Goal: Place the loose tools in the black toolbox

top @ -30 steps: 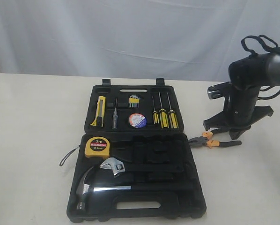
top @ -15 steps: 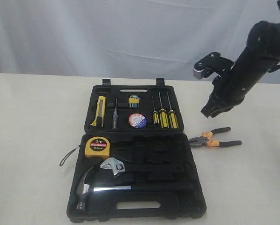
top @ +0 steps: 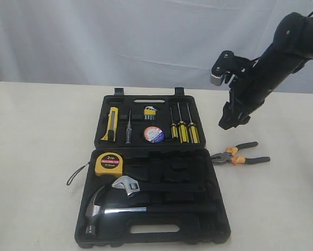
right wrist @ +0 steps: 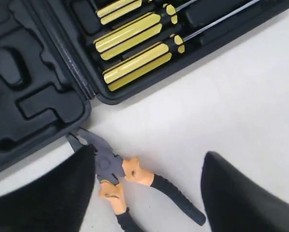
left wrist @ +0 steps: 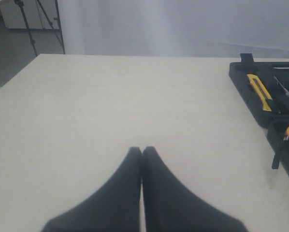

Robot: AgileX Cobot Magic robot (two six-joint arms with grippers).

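Currently right pincer point(right wrist: 149, 153) spread, orange-handled pliers point(right wrist: 135, 171) just below it: likely lining up a grab. Left pincer point(left wrist: 142, 151) pressed together.

The orange-handled pliers point(top: 239, 156) lie outside the black toolbox point(top: 198, 230), at its three o'clock; the right gripper point(top: 231, 120) hangs at their twelve.

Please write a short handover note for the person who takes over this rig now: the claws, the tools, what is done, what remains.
Left claw: shut, empty, over the bare table.
Right claw: open, empty, raised above the orange-handled pliers.
Done: utility knife and tape roll sit in the black toolbox, in the half with the screwdrivers; tape measure in the half with the hammer.
Left: the pliers lie on the table beside the toolbox, nose at its edge.
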